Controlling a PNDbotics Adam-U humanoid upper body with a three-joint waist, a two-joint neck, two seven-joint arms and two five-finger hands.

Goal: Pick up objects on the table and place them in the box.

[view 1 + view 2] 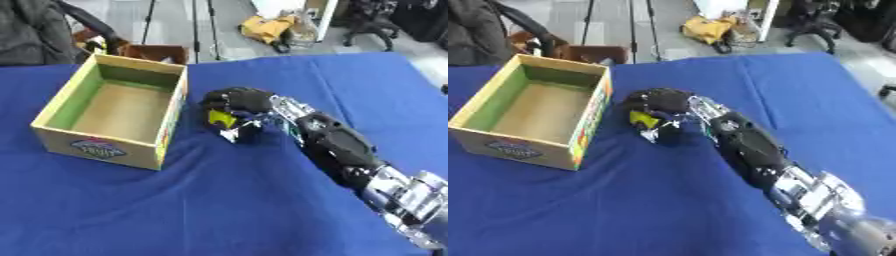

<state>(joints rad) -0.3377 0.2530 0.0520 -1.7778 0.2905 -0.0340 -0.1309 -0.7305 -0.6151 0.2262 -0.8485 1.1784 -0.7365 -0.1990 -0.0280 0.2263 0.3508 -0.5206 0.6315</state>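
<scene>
An open cardboard box (59, 119) with green inner walls and a bare brown floor stands on the blue cloth at the left. My right hand (238, 102) reaches in from the lower right and sits just right of the box. Its fingers are curled round a small yellow object (220, 118), which shows only in part under the hand. A pale piece (234, 134) sticks out below the fingers. The left hand is in no view.
The blue cloth (219, 200) covers the whole table, with creases near the box. Beyond the far edge are tripod legs (201, 30), a yellow bag (267, 27), a brown thing and a dark chair on the floor.
</scene>
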